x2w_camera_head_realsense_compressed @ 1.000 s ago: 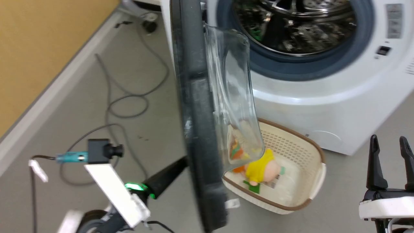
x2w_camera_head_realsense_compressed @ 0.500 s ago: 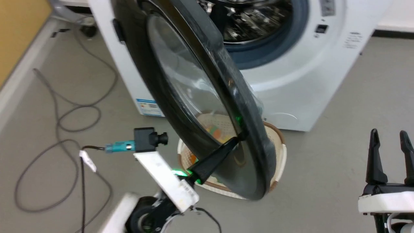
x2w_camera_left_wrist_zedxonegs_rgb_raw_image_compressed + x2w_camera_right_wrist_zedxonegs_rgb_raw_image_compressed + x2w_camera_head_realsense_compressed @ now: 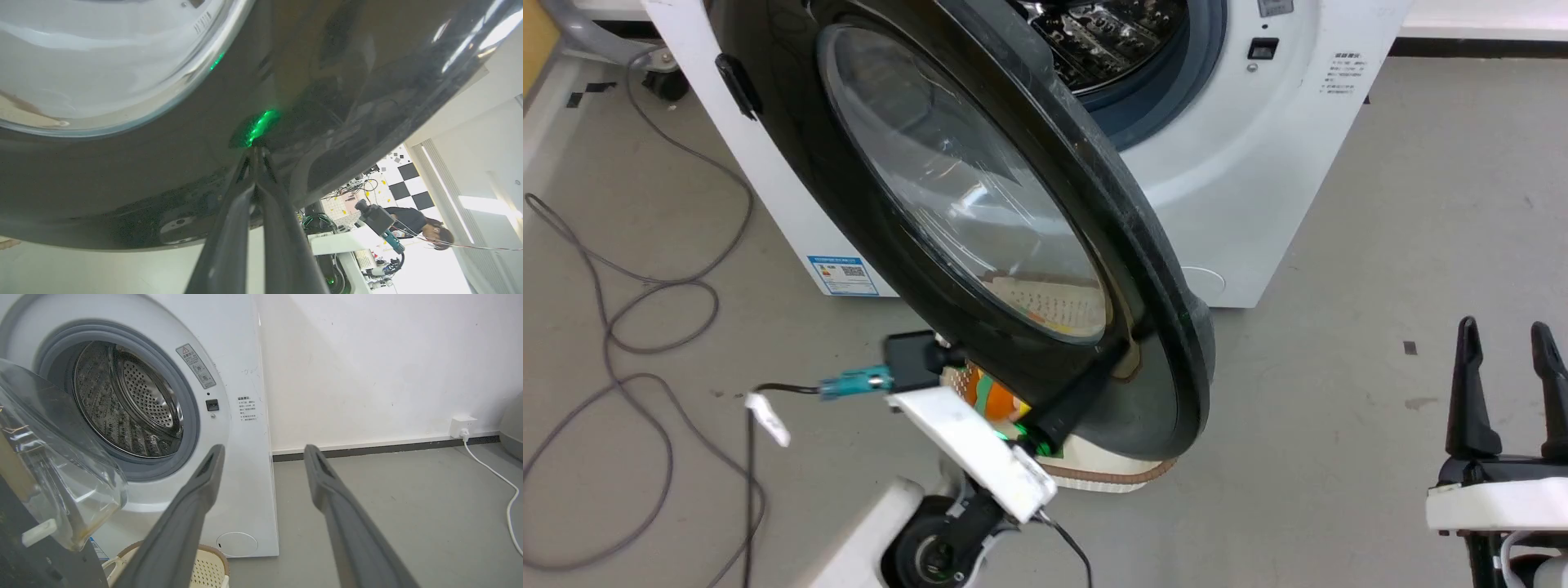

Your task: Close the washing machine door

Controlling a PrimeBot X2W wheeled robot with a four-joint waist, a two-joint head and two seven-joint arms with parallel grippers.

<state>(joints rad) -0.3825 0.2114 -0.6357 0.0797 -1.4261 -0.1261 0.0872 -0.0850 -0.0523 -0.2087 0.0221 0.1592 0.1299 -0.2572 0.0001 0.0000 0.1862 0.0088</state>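
Door since half a second ago: the washing machine door [image 3: 968,233] has swung further toward the machine and shows more of its outer face. The head camera has shifted too, so the whole scene sits differently.
Door position: hinged at the left of the washing machine [image 3: 1258,163], standing half open and tilted across the front. Its free edge is nearest, at lower right.
Door look: a broad glossy black rim around a clear bulging window, with a dark latch on the far left rim.
Left gripper: the left gripper [image 3: 1135,336] has its fingers pressed together with nothing between them. The tips touch the black rim near the free edge.
Left wrist view: shows the tips meeting the rim, and a green light [image 3: 259,122] mirrored in the gloss beside them. Past the door's edge at lower right there is a checkerboard and a person [image 3: 425,228].
Right gripper: the right gripper [image 3: 1503,333] is spread wide and empty, low at the right, well apart from the door.
Right wrist view: shows the door's inner side, where the glass bowl [image 3: 61,469] juts toward the opening. Also in view are the perforated steel drum [image 3: 130,404], the grey gasket [image 3: 188,428] and a wall socket [image 3: 461,425] with a white cord.
Basket: a cream basket [image 3: 1107,475] stands on the floor [image 3: 1339,392] under the door, partly seen through the glass.
Left of the machine: a blue label [image 3: 843,275] low on the cabinet, and grey cables [image 3: 629,310] looping over the floor.
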